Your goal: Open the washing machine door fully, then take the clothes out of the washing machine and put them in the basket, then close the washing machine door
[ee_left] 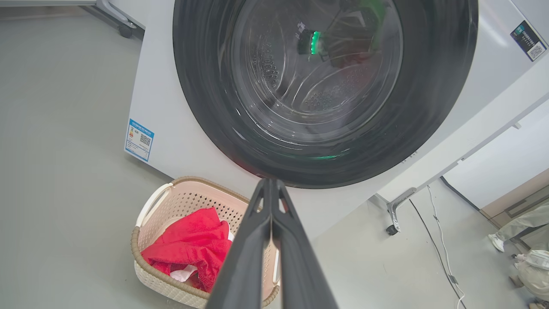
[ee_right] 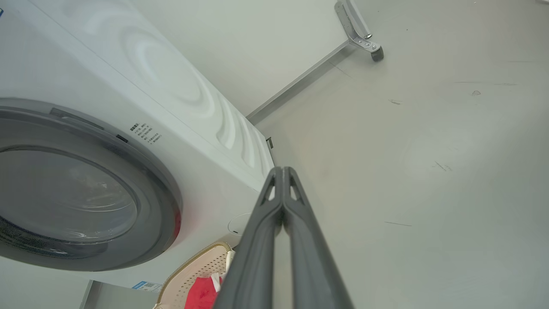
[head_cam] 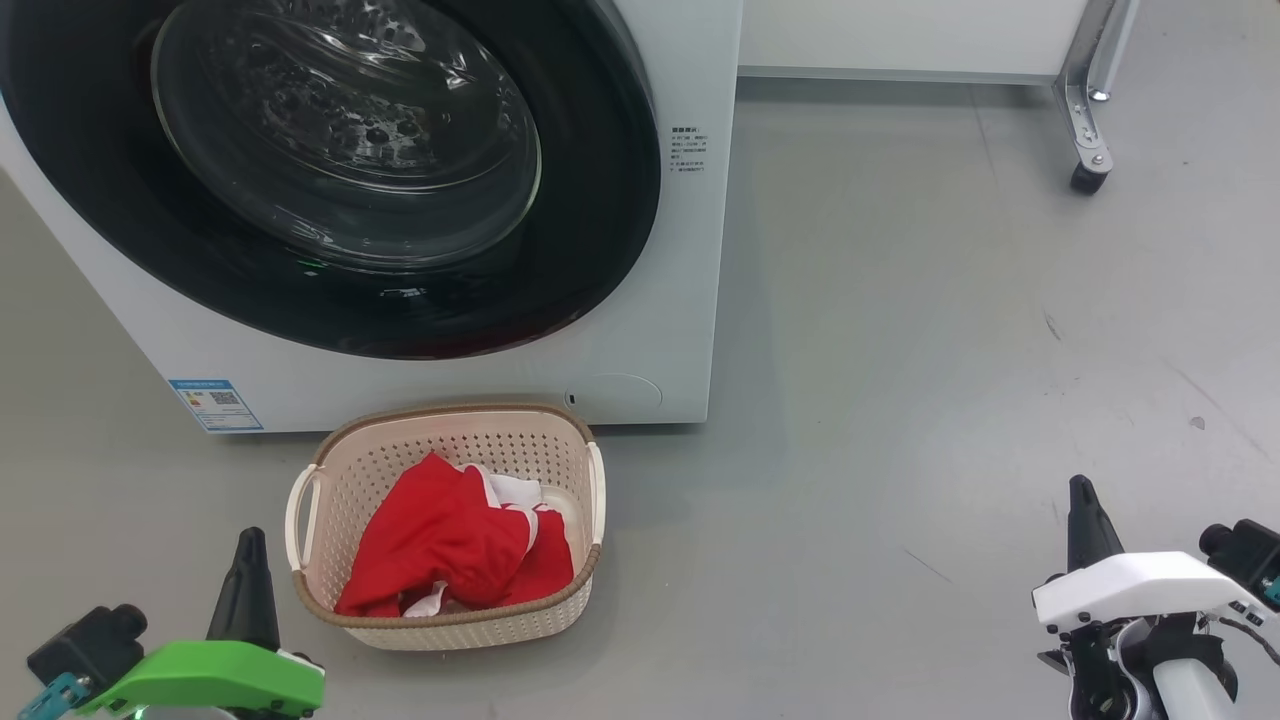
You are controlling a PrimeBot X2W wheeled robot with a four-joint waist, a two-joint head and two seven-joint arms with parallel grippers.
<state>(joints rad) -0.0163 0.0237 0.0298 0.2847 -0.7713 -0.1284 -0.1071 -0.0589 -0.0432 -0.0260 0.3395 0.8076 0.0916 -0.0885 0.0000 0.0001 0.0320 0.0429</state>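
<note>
Place: it looked like a robotics lab or test bay dressed as a laundry corner, rather than a home.
Floor: the floor (head_cam: pixel 950 350) was bare, smooth and grey, scuffed in places, and ran wide on every side.
Washer: the white washer (head_cam: pixel 660 330) stood free on that floor with its side panel in open view and a blue label (head_cam: pixel 215 403) on its front.
Partition: a white panel (head_cam: pixel 900 35) behind it rode on a metal leg (head_cam: pixel 1085 120) ending in a caster.
Wiring: a thin cable (ee_left: pixel 441 249) lay loose across the floor.
Laundry: a basket (head_cam: pixel 450 410) of red clothes (head_cam: pixel 440 540) sat before the washer.
Person: a shoe (ee_left: pixel 497 242) showed at the far edge.
</note>
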